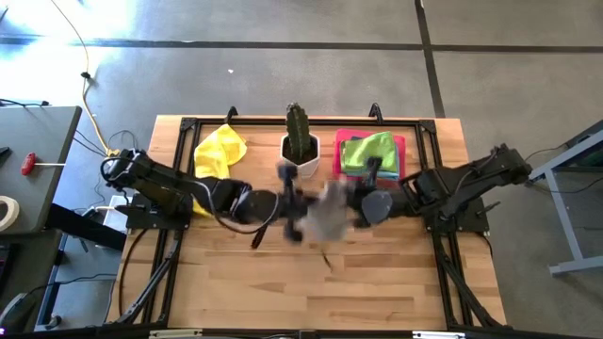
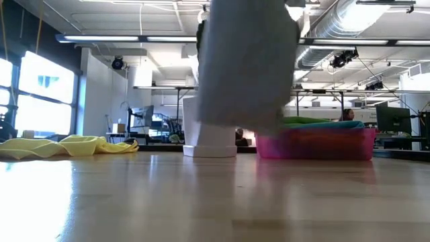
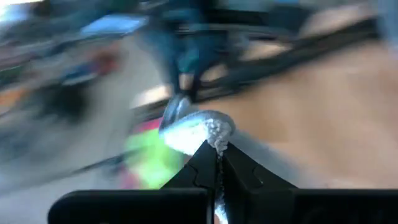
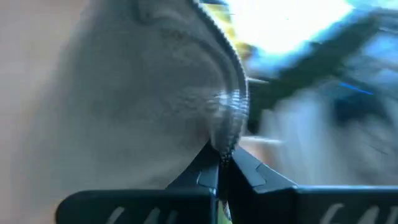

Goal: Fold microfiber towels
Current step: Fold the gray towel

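I count three towels in plain sight: a grey towel held up between my two grippers, a yellow towel lying crumpled on the table, and a green towel on top of the pink tray; the low view shows a blue layer under the green one in that tray, so there may be a fourth. One cactus pot stands at the back middle of the table. Using that pot as my landmark, the yellow towel is to its left, the tray just to its right, and the grey towel hangs in front of it, off the table, with its long axis running roughly vertical in the low view. My left gripper is pinched tight on one grey hem, and my right gripper is clamped on another edge of the same towel.
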